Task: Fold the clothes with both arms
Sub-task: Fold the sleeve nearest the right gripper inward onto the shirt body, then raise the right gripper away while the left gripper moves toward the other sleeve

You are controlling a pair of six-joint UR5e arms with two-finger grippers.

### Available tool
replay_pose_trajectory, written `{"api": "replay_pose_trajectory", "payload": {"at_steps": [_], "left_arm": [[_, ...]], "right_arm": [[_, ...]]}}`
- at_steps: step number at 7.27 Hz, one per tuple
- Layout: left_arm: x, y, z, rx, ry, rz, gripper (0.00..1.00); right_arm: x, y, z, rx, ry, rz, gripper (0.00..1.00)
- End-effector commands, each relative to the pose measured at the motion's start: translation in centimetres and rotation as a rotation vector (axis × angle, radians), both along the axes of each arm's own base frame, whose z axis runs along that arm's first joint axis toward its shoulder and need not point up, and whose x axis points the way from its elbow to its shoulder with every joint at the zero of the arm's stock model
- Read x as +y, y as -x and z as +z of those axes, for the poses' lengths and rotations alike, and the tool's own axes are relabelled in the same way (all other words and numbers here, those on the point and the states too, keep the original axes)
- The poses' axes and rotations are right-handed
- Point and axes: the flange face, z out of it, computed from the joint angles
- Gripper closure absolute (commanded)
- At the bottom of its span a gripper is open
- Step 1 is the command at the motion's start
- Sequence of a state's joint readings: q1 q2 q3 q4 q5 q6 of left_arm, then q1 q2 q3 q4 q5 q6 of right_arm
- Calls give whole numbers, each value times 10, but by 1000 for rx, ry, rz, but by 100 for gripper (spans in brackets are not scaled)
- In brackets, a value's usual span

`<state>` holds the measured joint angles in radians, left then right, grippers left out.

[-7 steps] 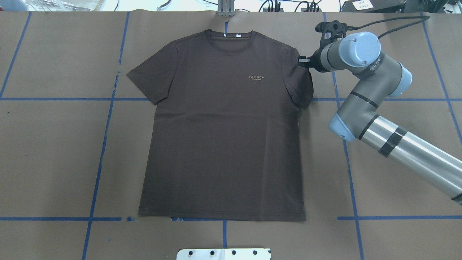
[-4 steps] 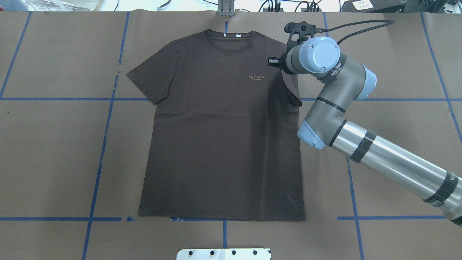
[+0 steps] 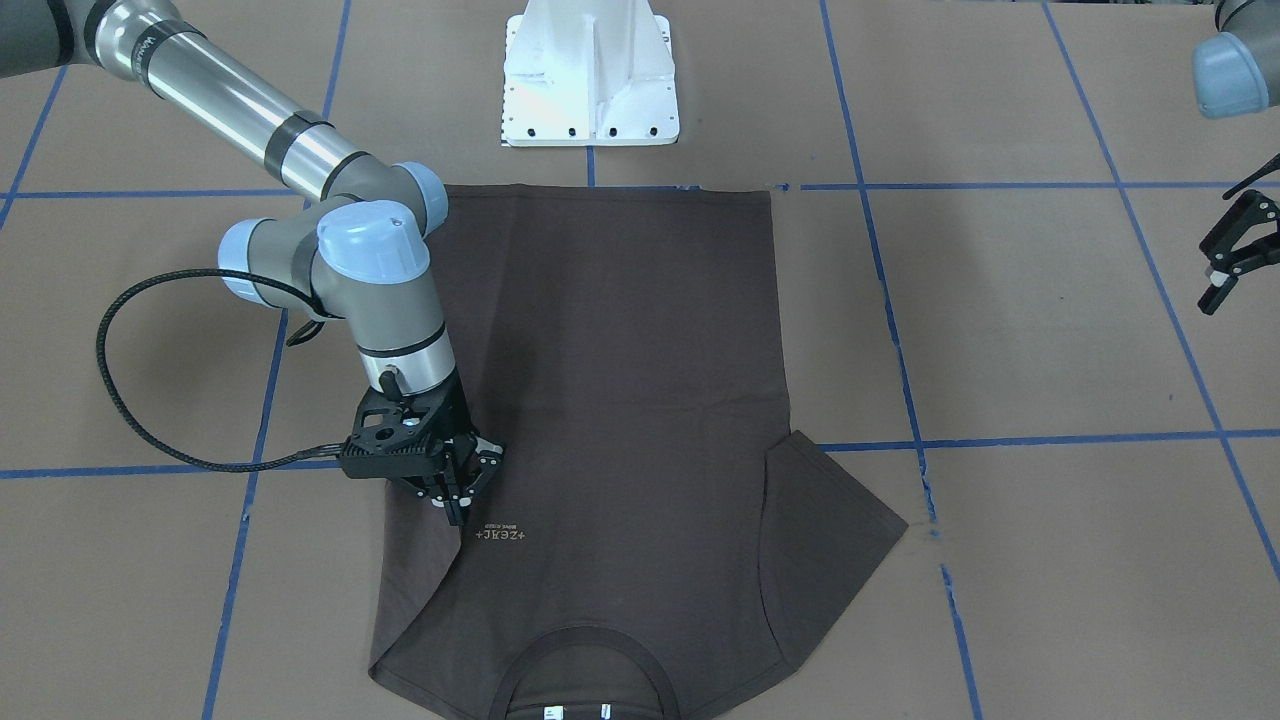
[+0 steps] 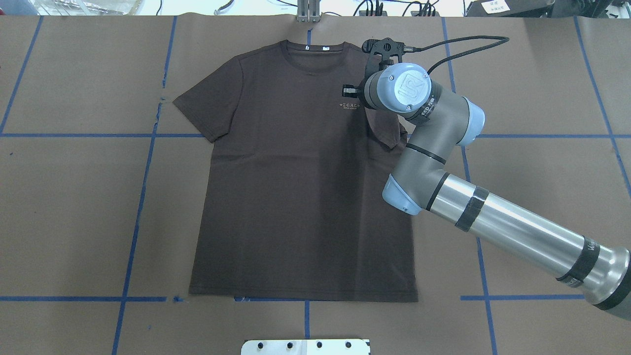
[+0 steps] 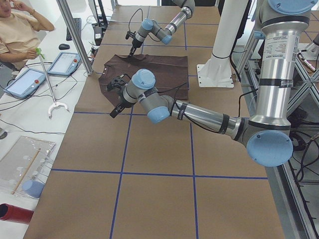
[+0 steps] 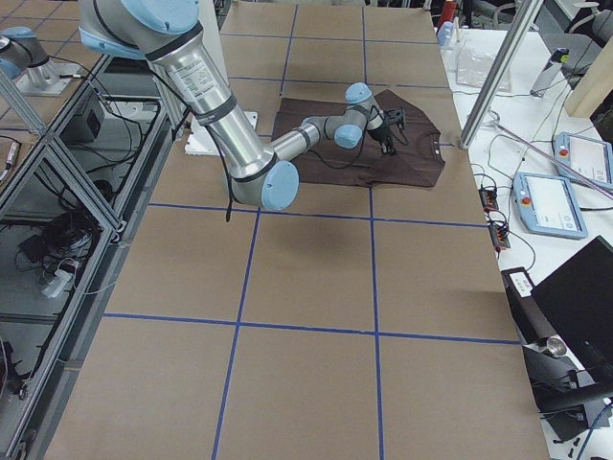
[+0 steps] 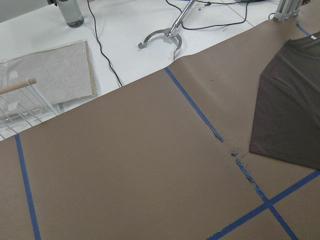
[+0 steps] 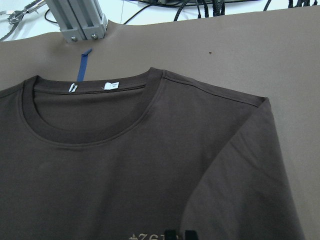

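Fingers of the right gripper clamped on the shirt sleeve, just above the logo in the overhead view.
Shirt flat, centre frame, collar at top; right-hand sleeve folded over the chest. Left gripper at far right of the front view, fingers apart. Risks: a high release lets the sleeve flop back; a low drag bunches the shoulder.
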<state>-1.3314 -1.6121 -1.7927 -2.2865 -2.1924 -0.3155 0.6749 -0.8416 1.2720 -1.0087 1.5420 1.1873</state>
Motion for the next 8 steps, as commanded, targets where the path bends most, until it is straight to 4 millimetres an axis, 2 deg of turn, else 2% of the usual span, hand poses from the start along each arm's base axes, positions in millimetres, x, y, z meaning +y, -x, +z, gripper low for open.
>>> {"api": "replay_pose_trajectory", "payload": {"at_steps": [1, 2, 3, 4, 5, 6, 7, 8], "left_arm": [[-3, -3, -4, 2, -5, 4, 0], [-1, -34, -26, 31, -98, 63, 0], [-2, -104, -31, 40, -108, 178, 0], [-36, -151, -42, 97, -16, 176, 0], [-60, -163, -56, 180, 114, 62, 4], [-63, -179, -61, 233, 204, -55, 7], [-74, -227, -68, 259, 272, -99, 10], [-96, -259, -62, 246, 298, -170, 15]], "right_arm": [[-10, -11, 1, 13, -5, 2, 0], [-29, -42, 1, 27, 39, -92, 0], [-41, -103, -5, 59, 30, -175, 0], [-38, -166, -2, 71, 14, -248, 0], [-31, -219, 9, 50, 3, -307, 0], [-12, -258, 34, 40, -5, -332, 0], [4, -282, 52, 40, -4, -343, 0], [16, -295, 62, 40, 2, -337, 0]]}}
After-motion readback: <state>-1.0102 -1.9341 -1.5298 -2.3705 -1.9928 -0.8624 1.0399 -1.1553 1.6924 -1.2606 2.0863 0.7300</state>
